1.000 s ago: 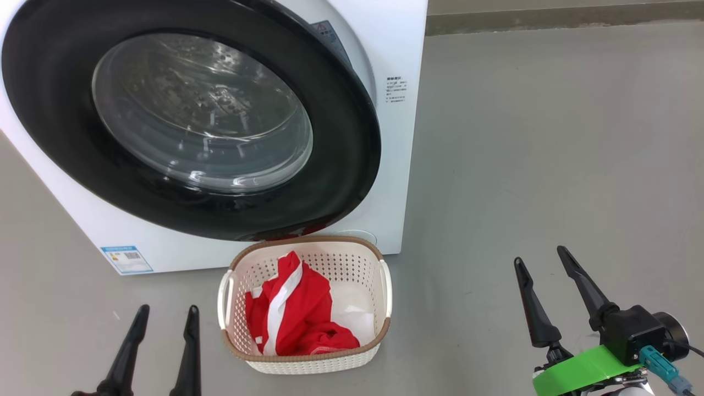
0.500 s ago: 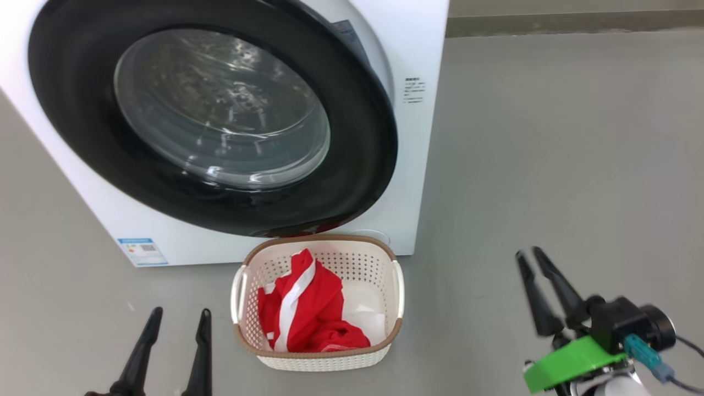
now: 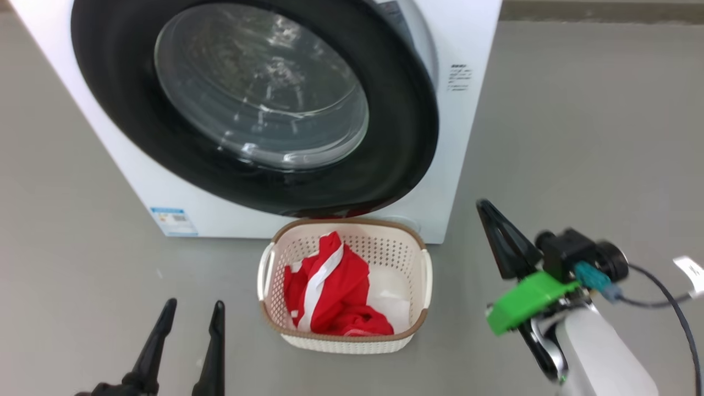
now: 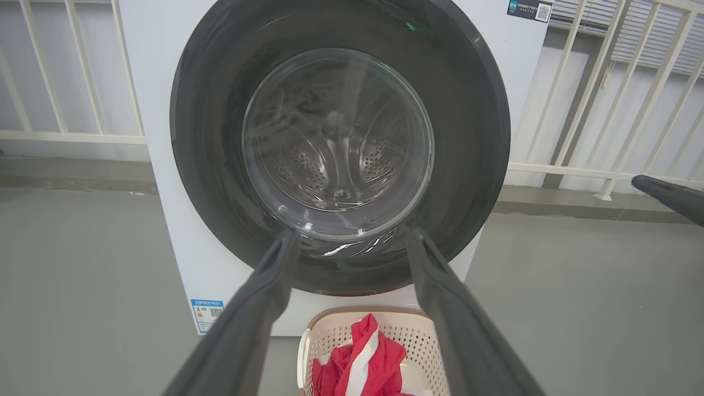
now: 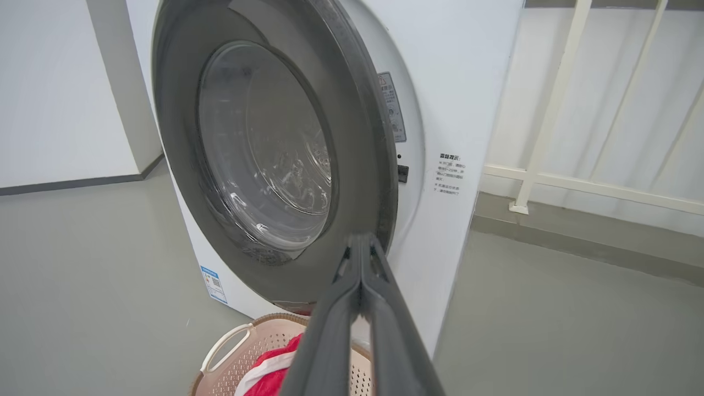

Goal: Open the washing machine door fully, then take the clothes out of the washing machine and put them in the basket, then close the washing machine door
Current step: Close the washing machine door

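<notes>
The washing machine (image 3: 467, 33) is a white box, and its black-rimmed washing machine door (image 3: 253, 104) covers the drum. The door's right edge (image 5: 379, 165) stands slightly off the machine front. On the floor below it sits the basket (image 3: 423, 275) with red-and-white clothes (image 3: 330, 291) inside. My left gripper (image 3: 195, 303) is open at the lower left, left of the basket. Its fingers (image 4: 264, 297) frame the door glass (image 4: 335, 137). My right gripper (image 3: 483, 204) is shut on nothing, right of the basket. Its tips (image 5: 360, 237) point at the door's lower right rim.
Grey floor (image 3: 577, 137) spreads to the right of the machine. A white railing (image 4: 577, 110) runs behind the machine, with a kerb under it. A dark cable (image 3: 665, 297) trails from my right wrist. A blue label (image 3: 173, 220) sits low on the washer front.
My right gripper has shut its fingers and moved left toward the door's lower right edge. The camera has shifted, so the whole scene sits further right. The left gripper stays open.
</notes>
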